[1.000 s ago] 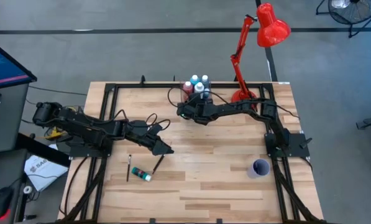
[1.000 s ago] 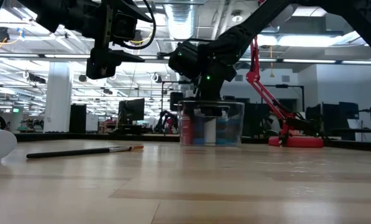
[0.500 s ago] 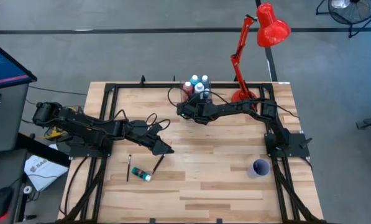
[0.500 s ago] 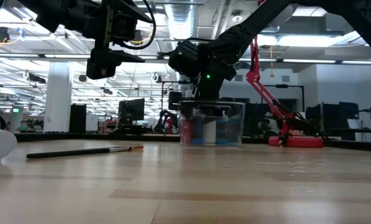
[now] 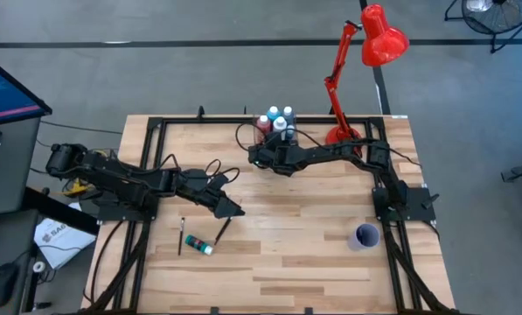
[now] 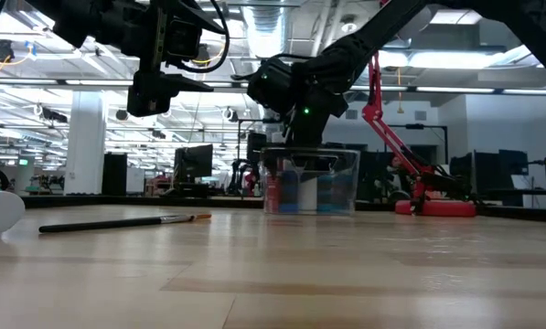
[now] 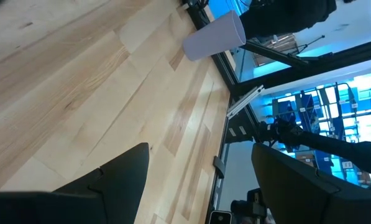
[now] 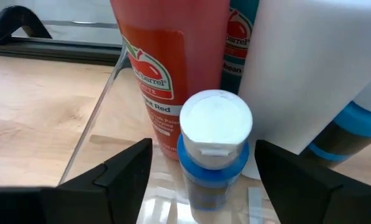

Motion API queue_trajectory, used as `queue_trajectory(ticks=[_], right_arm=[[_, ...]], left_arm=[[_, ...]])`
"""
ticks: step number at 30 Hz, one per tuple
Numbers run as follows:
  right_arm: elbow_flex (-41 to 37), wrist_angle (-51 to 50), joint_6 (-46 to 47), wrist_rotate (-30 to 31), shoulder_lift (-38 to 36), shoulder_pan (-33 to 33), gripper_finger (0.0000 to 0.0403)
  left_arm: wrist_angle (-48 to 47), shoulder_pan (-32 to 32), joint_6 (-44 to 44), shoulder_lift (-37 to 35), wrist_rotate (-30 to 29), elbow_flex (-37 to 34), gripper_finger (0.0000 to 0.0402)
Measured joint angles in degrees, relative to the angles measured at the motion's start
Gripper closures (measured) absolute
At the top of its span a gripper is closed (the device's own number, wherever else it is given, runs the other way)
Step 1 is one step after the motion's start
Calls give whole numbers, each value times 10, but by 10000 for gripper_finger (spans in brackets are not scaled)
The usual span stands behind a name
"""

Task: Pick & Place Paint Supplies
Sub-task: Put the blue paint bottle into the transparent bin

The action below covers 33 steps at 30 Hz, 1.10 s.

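A clear box point(image 5: 274, 125) at the table's far middle holds several paint bottles upright: a red one point(image 8: 166, 68), a white one point(image 8: 309, 68) and a small blue one with a white cap point(image 8: 215, 143). My right gripper point(image 8: 204, 146) is open at the box's near side point(image 5: 262, 155), one finger on each side of the small blue bottle. Two thin dark brushes point(image 5: 181, 236) point(image 5: 223, 230) and a small blue-green bottle point(image 5: 198, 246) lie flat on the wood near the left. My left gripper point(image 5: 233, 210) hovers open above them, with nothing between its fingers point(image 7: 201, 149).
A red desk lamp point(image 5: 365, 52) stands at the far right, beside the box. A small purple cup point(image 5: 365, 236) stands near the right edge. A black frame point(image 5: 156, 131) borders the table. Bare wood lies between the brushes and the cup.
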Motion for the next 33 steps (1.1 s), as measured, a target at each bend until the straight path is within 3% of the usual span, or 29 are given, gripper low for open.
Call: queue_trajectory(ticks=[33], right_arm=[[0, -42, -2, -81, -33, 7, 126]], left_arm=[[0, 0, 0, 0, -1, 0, 124]])
